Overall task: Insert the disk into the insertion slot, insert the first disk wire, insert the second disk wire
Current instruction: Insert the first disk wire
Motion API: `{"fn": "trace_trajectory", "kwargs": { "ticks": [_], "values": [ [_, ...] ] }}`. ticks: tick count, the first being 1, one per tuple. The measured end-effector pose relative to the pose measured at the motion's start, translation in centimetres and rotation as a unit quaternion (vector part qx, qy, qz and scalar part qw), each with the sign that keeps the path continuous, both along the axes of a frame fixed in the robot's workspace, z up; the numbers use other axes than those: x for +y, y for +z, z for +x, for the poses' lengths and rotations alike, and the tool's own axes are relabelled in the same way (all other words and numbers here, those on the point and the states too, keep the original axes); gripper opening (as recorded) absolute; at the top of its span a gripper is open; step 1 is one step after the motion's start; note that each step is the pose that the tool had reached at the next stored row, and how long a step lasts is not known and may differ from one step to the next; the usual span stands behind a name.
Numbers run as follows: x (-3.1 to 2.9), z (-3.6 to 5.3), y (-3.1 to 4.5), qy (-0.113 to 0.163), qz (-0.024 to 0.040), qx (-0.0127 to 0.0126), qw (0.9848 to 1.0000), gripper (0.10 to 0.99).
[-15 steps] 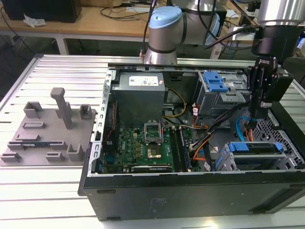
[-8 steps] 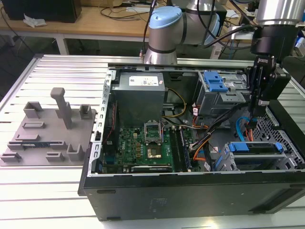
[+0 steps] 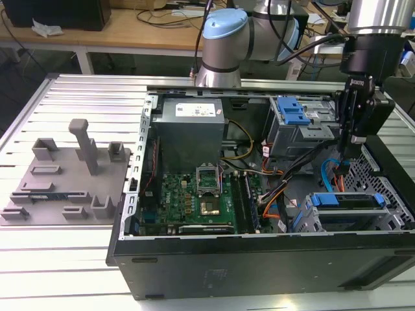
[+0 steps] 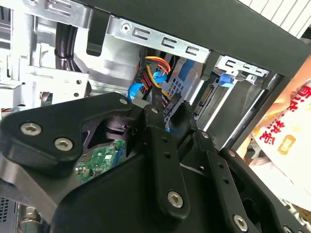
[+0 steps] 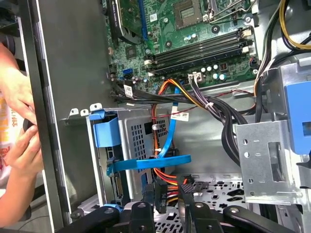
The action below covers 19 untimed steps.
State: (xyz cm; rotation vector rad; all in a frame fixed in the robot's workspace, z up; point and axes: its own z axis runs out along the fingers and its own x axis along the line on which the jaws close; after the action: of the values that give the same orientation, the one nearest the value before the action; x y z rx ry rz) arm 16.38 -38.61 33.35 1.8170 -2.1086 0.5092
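An open black computer case point(image 3: 259, 265) lies on the slatted metal bench point(image 3: 65, 272). Inside, a green motherboard point(image 3: 194, 194) adjoins a grey power supply box point(image 3: 191, 126). A tall grey bay with a blue latch point(image 3: 292, 116) stands beside the box. A grey plate of blocks point(image 3: 65, 188) rests just beside the case, on the exterior view's left.

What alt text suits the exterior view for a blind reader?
The arm's gripper hangs inside an open computer case, at the exterior view's right, beside a blue cable and above the disk seated in the insertion slot. A grey fixture plate lies on the table at the exterior view's left.
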Motion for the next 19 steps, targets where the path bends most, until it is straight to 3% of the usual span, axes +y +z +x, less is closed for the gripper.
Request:
{"fn": "trace_trajectory", "kwargs": {
  "ticks": [5, 7, 12, 19],
  "values": [
    [0.22, 0.00, -0.12, 0.000, -0.0076, 0.0000, 1.0000, 0.314],
    [0.25, 0.00, -0.11, 0.000, -0.0083, 0.0000, 1.0000, 0.184],
    [0.24, 0.00, -0.12, 0.000, -0.0080, 0.0000, 1.0000, 0.165],
    [-1.38, 0.00, 0.99, 0.000, 0.0220, 0.0000, 0.9998, 0.165]
  ]
}}
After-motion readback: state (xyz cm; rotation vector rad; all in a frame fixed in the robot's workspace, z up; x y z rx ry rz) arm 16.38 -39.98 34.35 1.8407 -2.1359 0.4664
